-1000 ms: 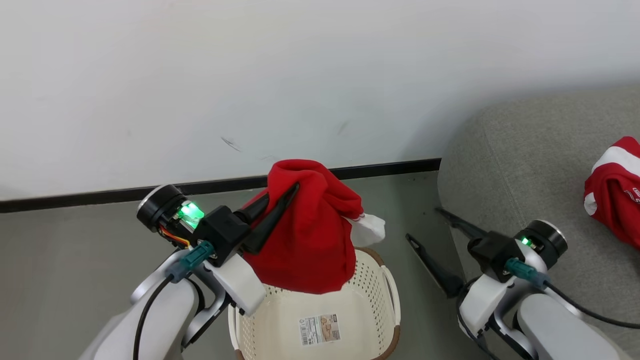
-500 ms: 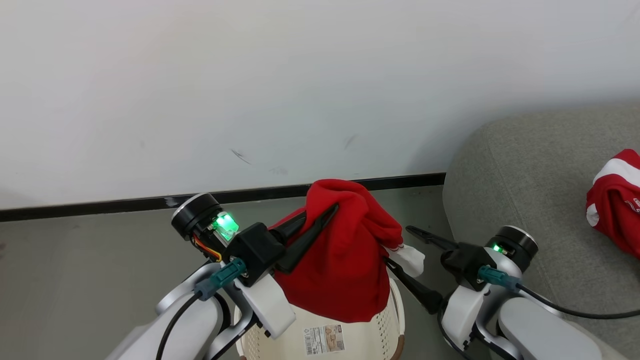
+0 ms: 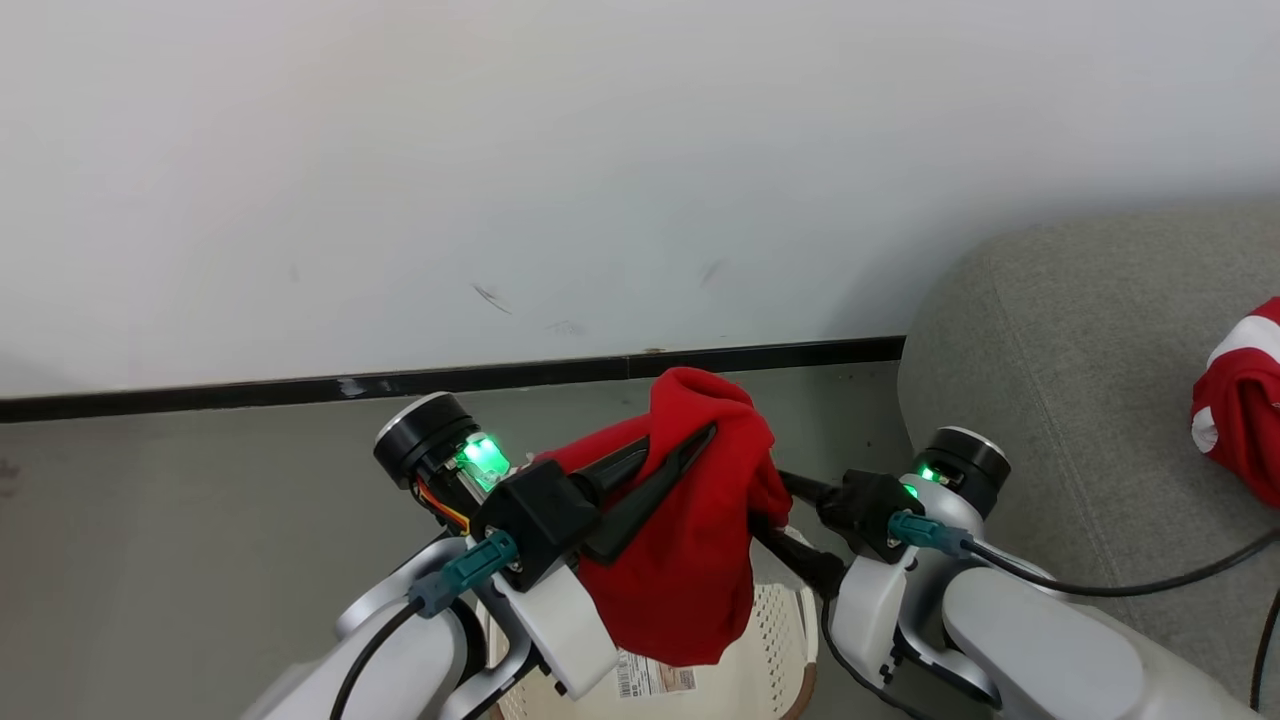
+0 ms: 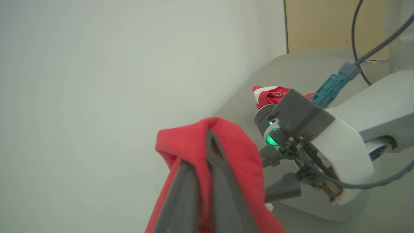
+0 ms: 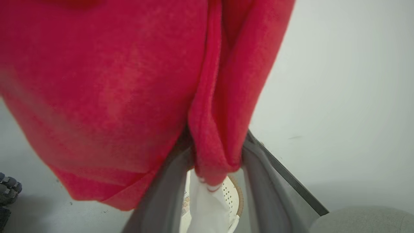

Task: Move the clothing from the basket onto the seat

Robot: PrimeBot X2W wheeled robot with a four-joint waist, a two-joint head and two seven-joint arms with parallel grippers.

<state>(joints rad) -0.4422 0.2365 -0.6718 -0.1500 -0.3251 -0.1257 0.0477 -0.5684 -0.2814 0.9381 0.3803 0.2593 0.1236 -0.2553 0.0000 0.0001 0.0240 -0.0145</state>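
Note:
A red piece of clothing (image 3: 690, 540) hangs above the cream basket (image 3: 780, 640), draped over my left gripper (image 3: 680, 436), which is shut on its upper part. In the left wrist view that gripper (image 4: 200, 152) pinches the red fabric (image 4: 239, 155). My right gripper (image 3: 775, 515) reaches in from the right. Its two fingers (image 5: 268, 184) stand apart on either side of a hanging fold (image 5: 213, 136), with white trim (image 5: 203, 207) dangling below. The basket (image 5: 231, 194) shows between the fingers. A second red and white garment (image 3: 1240, 400) lies on the grey seat (image 3: 1050, 330).
A white wall (image 3: 600, 150) with a black baseboard (image 3: 250, 390) runs close behind the basket. Grey floor (image 3: 150, 560) lies to the left. The seat's rounded corner (image 5: 362, 220) is just behind my right arm. A cable (image 3: 1150, 580) trails from the right wrist.
My right gripper has swung left to the hanging garment, and its fingers have narrowed around a fold. The left gripper has carried the garment rightward, still shut on it. The head view has also shifted.

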